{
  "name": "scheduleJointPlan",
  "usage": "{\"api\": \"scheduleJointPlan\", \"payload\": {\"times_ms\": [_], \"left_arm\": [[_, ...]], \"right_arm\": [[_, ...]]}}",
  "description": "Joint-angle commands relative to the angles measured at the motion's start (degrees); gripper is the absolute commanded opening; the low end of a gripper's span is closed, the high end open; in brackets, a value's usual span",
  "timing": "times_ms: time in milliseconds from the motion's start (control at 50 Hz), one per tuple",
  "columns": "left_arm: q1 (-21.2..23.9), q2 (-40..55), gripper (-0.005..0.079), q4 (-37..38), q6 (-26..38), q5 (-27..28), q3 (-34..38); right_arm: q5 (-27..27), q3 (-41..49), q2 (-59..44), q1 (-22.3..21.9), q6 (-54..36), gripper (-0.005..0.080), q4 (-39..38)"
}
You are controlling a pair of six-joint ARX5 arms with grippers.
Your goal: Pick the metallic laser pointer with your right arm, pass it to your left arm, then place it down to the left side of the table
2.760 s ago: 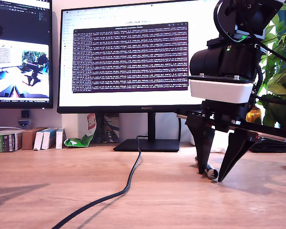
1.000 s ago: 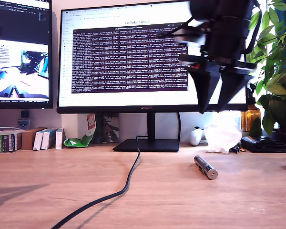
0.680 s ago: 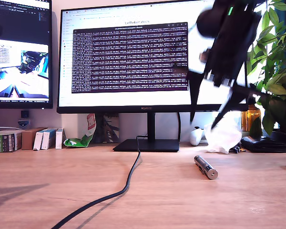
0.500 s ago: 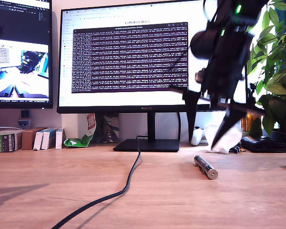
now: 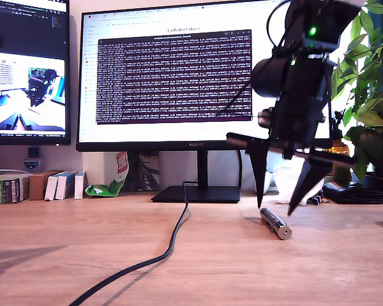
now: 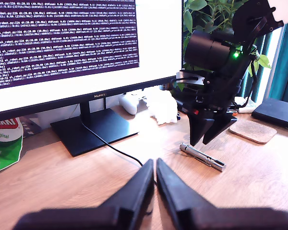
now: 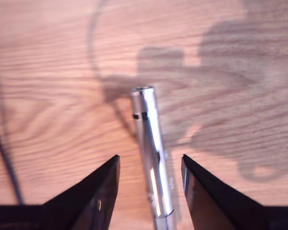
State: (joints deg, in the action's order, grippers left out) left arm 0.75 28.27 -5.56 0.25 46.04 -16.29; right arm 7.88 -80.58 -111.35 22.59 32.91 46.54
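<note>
Black fingers of my second gripper (image 5: 277,207) are spread wide just above the metallic laser pointer (image 5: 276,223) — they straddle it without touching. The pointer lies flat on the wooden table (image 5: 217,268), toward the exterior view's right, in front of the monitor (image 5: 172,76). My first gripper (image 6: 155,168) — pressed together, empty — hangs over the table near a black cable (image 6: 116,149).
</note>
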Motion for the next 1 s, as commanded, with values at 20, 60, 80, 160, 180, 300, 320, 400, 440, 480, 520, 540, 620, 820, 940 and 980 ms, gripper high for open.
{"api": "scheduleJointPlan", "payload": {"times_ms": [20, 60, 80, 160, 180, 300, 320, 400, 440, 480, 520, 540, 620, 820, 940, 980], "left_arm": [[0.17, 0.22, -0.0019, -0.31, -0.24, 0.02, -0.76], [0.17, 0.22, -0.0019, -0.31, -0.24, 0.02, -0.76], [0.17, 0.22, -0.0019, -0.31, -0.24, 0.02, -0.76], [0.17, 0.22, -0.0019, -0.31, -0.24, 0.02, -0.76], [0.17, 0.22, -0.0019, -0.31, -0.24, 0.02, -0.76], [0.17, 0.22, -0.0019, -0.31, -0.22, 0.00, -0.76], [0.17, 0.22, -0.0019, -0.31, -0.22, 0.00, -0.76], [0.17, 0.22, -0.0019, -0.33, -0.22, 0.00, -0.76], [0.17, 0.22, -0.0019, -0.33, -0.22, 0.00, -0.76], [0.17, 0.22, -0.0019, -0.33, -0.22, 0.00, -0.76], [0.17, 0.22, -0.0019, -0.33, -0.24, 0.00, -0.76], [0.17, 0.22, -0.0019, -0.33, -0.22, 0.00, -0.76], [0.17, 0.22, -0.0019, -0.33, -0.24, 0.02, -0.76], [0.17, 0.22, -0.0019, -0.33, -0.24, 0.02, -0.76], [0.17, 0.22, -0.0019, -0.33, -0.24, 0.02, -0.76], [0.17, 0.22, -0.0019, -0.33, -0.24, 0.02, -0.76]], "right_arm": [[-1.01, -0.13, -1.77, 0.28, -1.27, 0.0371, -0.02], [-1.38, -0.13, -1.88, 0.28, -1.66, 0.0361, 0.04], [-1.49, -0.13, -1.99, 0.28, -1.66, 0.0355, 0.04], [-1.77, -0.13, -2.12, 0.28, -1.68, 0.0334, 0.13], [-1.97, -0.13, -2.16, 0.28, -1.68, 0.0334, 0.09], [-2.49, -0.13, -2.29, 0.28, -2.54, 0.0332, 0.17], [-2.54, -0.13, -2.29, 0.28, -2.75, 0.0328, 0.26], [-2.82, -0.13, -2.38, 0.28, -2.95, 0.0303, 0.50], [-3.15, -0.13, -2.40, 0.28, -2.95, 0.0302, 0.55], [-3.17, -0.13, -2.40, 0.28, -2.97, 0.0302, 0.48], [-3.34, -0.13, -2.40, 0.28, -3.02, 0.0302, 0.44], [-3.48, -0.13, -2.40, 0.31, -3.04, 0.0302, 0.46], [-3.91, -0.13, -2.40, 0.28, -3.39, 0.0302, 0.52], [-4.42, -0.13, -2.49, 0.39, -3.39, 0.0301, 0.39], [-5.55, -0.13, -2.73, 0.68, -4.11, 0.0301, 0.46], [-5.55, -0.13, -2.95, 0.77, -4.26, 0.0301, 0.48]]}}
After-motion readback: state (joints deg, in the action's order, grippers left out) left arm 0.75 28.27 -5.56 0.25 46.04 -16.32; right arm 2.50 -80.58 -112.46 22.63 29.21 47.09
